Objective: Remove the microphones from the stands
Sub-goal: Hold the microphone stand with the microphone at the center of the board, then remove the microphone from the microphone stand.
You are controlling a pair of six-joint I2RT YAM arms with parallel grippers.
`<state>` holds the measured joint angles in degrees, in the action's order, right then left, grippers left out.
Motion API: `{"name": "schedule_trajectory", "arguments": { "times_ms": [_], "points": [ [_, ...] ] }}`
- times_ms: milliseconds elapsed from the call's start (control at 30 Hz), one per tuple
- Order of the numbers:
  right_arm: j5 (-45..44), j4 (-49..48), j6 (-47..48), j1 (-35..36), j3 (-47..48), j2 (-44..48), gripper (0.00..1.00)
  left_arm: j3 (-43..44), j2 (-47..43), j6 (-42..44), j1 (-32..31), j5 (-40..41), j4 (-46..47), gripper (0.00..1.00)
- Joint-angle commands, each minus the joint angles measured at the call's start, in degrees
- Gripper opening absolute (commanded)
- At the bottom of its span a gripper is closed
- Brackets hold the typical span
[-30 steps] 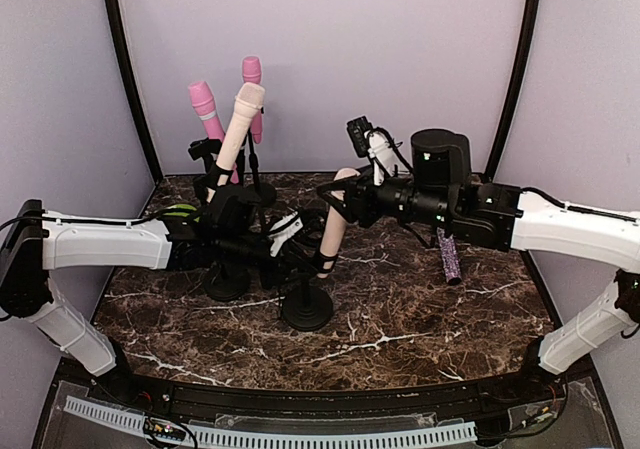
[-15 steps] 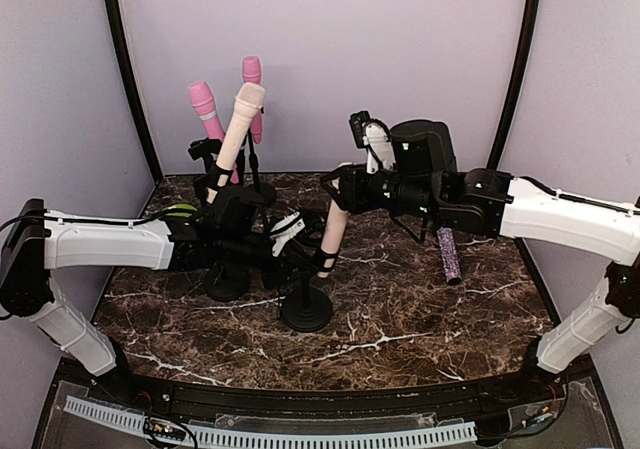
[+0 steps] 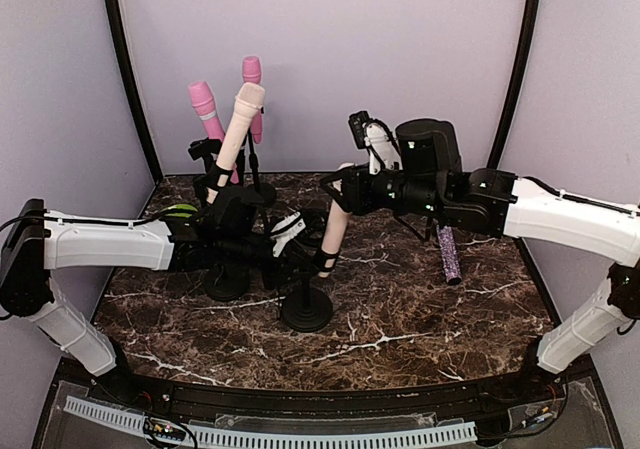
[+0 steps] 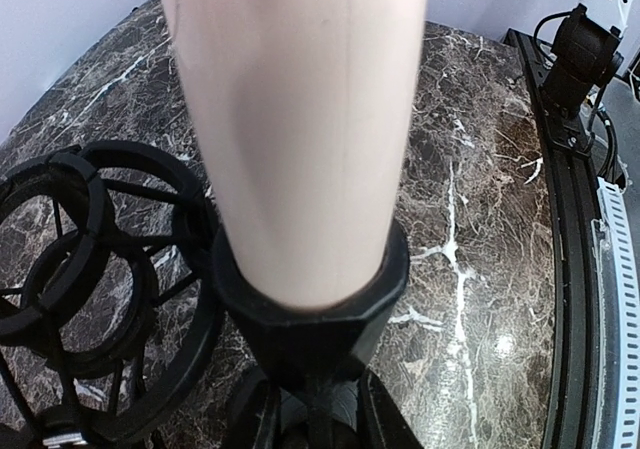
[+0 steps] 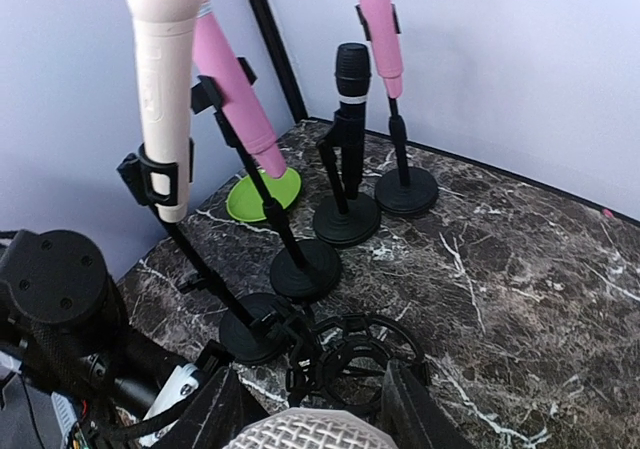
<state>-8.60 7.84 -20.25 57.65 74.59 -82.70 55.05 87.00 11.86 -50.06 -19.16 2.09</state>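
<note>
1. The microphone sits in the clip of the front stand, near the middle of the table. Seen from the top camera, its long axis leans from the clip at about 7 o'clock up to the mesh head at about 1 o'clock
2. My right gripper comes in from 3 o'clock and is already at the head end. In the right wrist view the mesh head lies between the two fingers, and I judge they are clamped on it
3. My left gripper reaches in from 9 o'clock. Its fingers look closed on the stand stem just under the clip, though the left wrist view shows only their edges
4. So the right arm is the one that pulls. I think the pull must follow the axis, up toward 1 o'clock, and not go sideways, while the left holds the stand down
</note>
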Motion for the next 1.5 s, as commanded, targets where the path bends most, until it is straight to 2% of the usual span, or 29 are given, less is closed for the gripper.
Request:
{"name": "schedule_trajectory", "arguments": {
  "times_ms": [0, 100, 200, 500, 733, 933, 1133, 1467],
  "points": [
    [13.1, -12.0, 4.4, -0.3, -1.9, 4.1, 0.31, 0.3, 0.5, 1.7, -0.7, -1.4, -1.0, 0.0],
    [17.8, -15.0, 5.0, -0.6, -3.7, 5.0, 0.31, 0.2, 0.4, 1.7, -0.7, -1.8, -1.0, 0.0],
    [18.0, -16.1, 4.4, -0.7, -4.4, 5.1, 0.31, 0.2, 0.3, 1.8, -0.7, -1.6, -0.9, 0.0],
    [6.9, -11.5, -0.9, -0.8, -2.0, 2.9, 0.31, 0.3, 0.7, 1.7, -0.8, -0.1, -1.0, 0.0],
    [-4.7, -1.5, -7.0, -0.8, 2.2, 0.8, 0.31, 0.3, 0.9, 1.7, -0.8, 0.6, -1.1, 0.0],
    [-7.1, 0.0, -8.0, -0.8, 3.0, 0.1, 0.31, 0.3, 1.2, 1.7, -0.8, 0.9, -1.0, 0.0],
    [-0.2, -3.2, -4.9, -0.9, 2.3, 0.5, 0.32, 0.3, 1.2, 1.7, -0.9, 0.7, -1.1, 0.0],
    [21.4, -12.7, -0.1, -2.7, -1.3, 3.3, 0.32, 0.3, 1.2, 1.8, -1.0, 0.6, -1.1, 0.0]
  ]
}}
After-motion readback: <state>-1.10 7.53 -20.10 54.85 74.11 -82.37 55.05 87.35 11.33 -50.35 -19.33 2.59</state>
